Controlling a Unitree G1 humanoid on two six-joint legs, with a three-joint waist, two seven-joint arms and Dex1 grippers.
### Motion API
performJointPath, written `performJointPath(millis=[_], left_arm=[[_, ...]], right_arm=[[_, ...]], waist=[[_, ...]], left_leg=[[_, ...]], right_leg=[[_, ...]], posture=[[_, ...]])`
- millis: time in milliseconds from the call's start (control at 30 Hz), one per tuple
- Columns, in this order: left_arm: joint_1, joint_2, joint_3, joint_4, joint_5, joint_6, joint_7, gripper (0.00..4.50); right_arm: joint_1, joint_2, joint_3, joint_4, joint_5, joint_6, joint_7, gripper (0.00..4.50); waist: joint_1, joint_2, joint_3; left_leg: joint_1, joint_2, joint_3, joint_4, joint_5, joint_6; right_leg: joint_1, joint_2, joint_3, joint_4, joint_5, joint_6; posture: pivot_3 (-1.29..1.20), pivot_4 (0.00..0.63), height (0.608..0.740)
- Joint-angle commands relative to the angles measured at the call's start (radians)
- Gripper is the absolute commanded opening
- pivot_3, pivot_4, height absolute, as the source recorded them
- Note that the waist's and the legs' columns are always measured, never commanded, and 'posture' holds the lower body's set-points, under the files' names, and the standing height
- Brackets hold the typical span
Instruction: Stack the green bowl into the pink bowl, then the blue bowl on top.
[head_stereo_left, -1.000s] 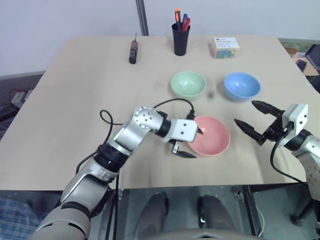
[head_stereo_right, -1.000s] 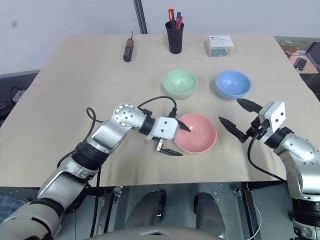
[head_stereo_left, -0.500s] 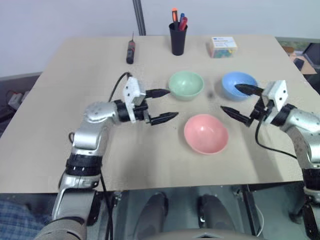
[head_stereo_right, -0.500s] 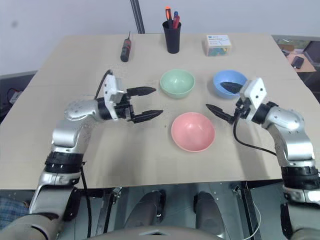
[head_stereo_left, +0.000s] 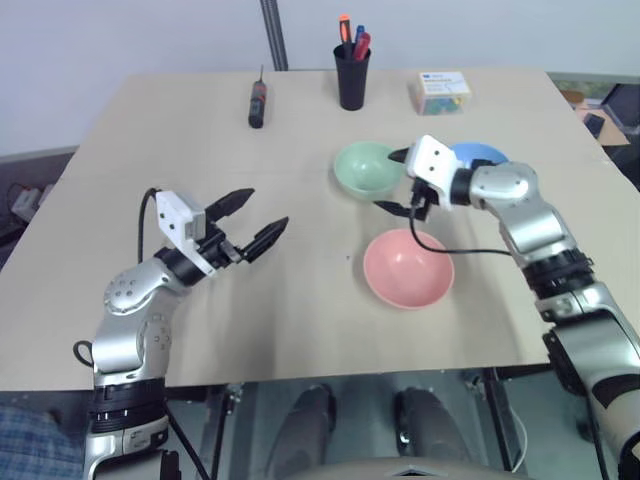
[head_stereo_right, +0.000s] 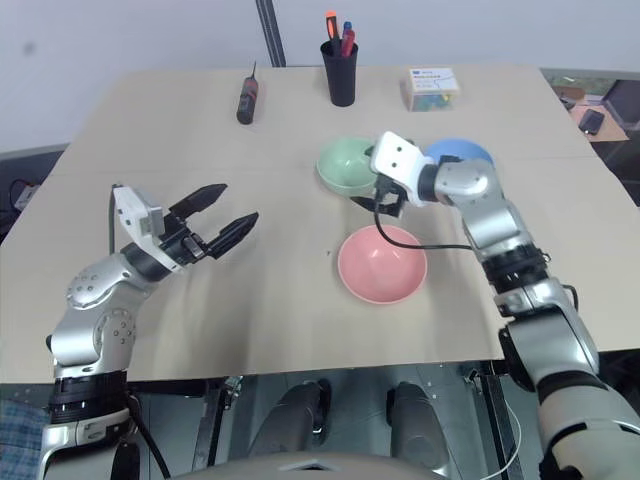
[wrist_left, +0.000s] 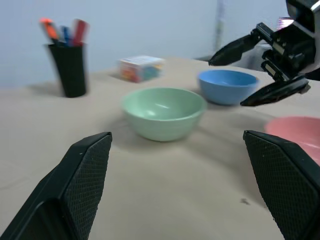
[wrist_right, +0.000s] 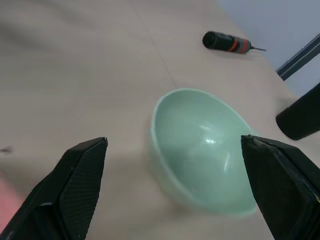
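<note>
The right wrist view is being taken up largely by the green bowl, which is sitting upright on the table straight ahead of the right gripper, between its two widely parted fingers. Nothing is being held by that gripper. In the left eye view the same gripper is being shown just beside the green bowl's near right rim, apparently not yet touching it, with the blue bowl partly hidden behind the wrist and the pink bowl lying nearer the robot, just below the gripper. The right arm is judged to be much the nearer to the green bowl; a round bowl is offering no long axis, so only the rim's near edge is mattering for the grasp.

The left gripper is being held well apart on the left of the table, its fingers spread and empty, pointing toward the bowls.

In the left wrist view the three bowls are being seen from the side: green in the middle, blue behind it, pink at the edge, with the right gripper's fingers gaping above. The screwdriver beyond the green bowl is being shown in the right wrist view.
</note>
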Motion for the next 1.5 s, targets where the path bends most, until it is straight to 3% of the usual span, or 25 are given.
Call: performJointPath(millis=[33,333,667,767,833,867,933,1067,1300,1500], left_arm=[[0.033,0.005,0.029,-0.043,0.0,-0.042,0.03,4.45],[0.092,0.008,0.067,-0.128,-0.09,-0.033,0.058,4.45],[0.134,0.022,0.068,-0.166,-0.121,-0.018,0.07,4.45],[0.13,0.023,0.068,-0.16,-0.121,-0.021,0.079,4.5],[0.124,0.023,0.067,-0.156,-0.125,-0.021,0.084,4.5],[0.122,0.023,0.066,-0.153,-0.124,-0.023,0.085,4.5],[0.12,0.024,0.06,-0.152,-0.124,-0.024,0.083,4.5],[0.118,0.025,0.053,-0.154,-0.127,-0.022,0.08,4.5],[0.113,0.028,0.039,-0.143,-0.13,-0.02,0.06,4.5],[0.089,0.03,0.005,-0.123,-0.139,-0.023,-0.002,4.5]], right_arm=[[-0.123,0.053,0.03,0.139,-0.075,-0.042,-0.049,4.5],[-0.276,0.182,0.077,0.492,-0.183,-0.166,-0.081,4.5],[-0.331,0.261,0.076,0.674,-0.242,-0.205,-0.106,4.5],[-0.338,0.266,0.071,0.695,-0.251,-0.212,-0.109,3.68],[-0.34,0.267,0.067,0.702,-0.255,-0.217,-0.108,2.92],[-0.34,0.268,0.066,0.703,-0.256,-0.219,-0.108,2.3],[-0.34,0.268,0.064,0.703,-0.257,-0.224,-0.106,1.9],[-0.339,0.265,0.064,0.687,-0.261,-0.241,-0.11,0.16],[-0.328,0.235,0.056,0.592,-0.25,-0.252,-0.057,0.03],[-0.235,0.122,0.034,0.251,-0.191,-0.122,0.13,0.03]], waist=[[-0.002,0.0,0.0],[-0.006,0.0,0.0],[-0.009,0.0,0.0],[-0.009,0.0,0.0],[-0.009,0.0,0.0],[-0.009,0.0,0.0],[-0.009,0.0,0.0],[-0.01,0.0,0.0],[-0.009,0.0,0.0],[-0.006,0.0,0.0]], left_leg=[[0.0,0.0,0.0,-0.001,0.0,0.0],[0.0,0.0,0.0,-0.005,0.0,0.0],[0.001,0.0,0.005,-0.012,0.001,-0.001],[0.001,0.0,0.006,-0.012,0.001,-0.001],[0.0,0.0,0.006,-0.012,0.001,-0.001],[0.001,0.0,0.006,-0.013,0.001,-0.001],[0.001,0.0,0.006,-0.013,0.001,-0.001],[0.001,0.0,0.007,-0.013,0.001,-0.001],[0.0,0.0,0.007,-0.013,0.001,-0.001],[0.0,0.0,0.007,-0.013,0.001,-0.001]], right_leg=[[0.0,0.0,0.0,0.0,0.0,0.0],[-0.001,0.0,0.001,-0.001,0.0,-0.001],[-0.008,0.0,0.006,0.0,0.0,-0.001],[-0.008,0.0,0.007,0.0,0.001,-0.001],[-0.008,0.0,0.007,0.0,0.001,-0.001],[-0.008,0.0,0.007,0.0,0.0,-0.001],[-0.008,0.001,0.007,0.0,0.001,-0.001],[-0.009,0.001,0.008,0.0,0.001,-0.001],[-0.009,0.001,0.008,0.0,0.001,-0.001],[-0.009,0.001,0.008,0.0,0.001,-0.001]], posture=[[0.0,0.15,0.74],[0.0,0.15,0.74],[0.0,0.15,0.74],[0.0,0.15,0.74],[0.0,0.15,0.74],[0.0,0.15,0.74],[0.0,0.15,0.74],[0.0,0.15,0.74],[0.0,0.15,0.74],[0.0,0.15,0.74]])
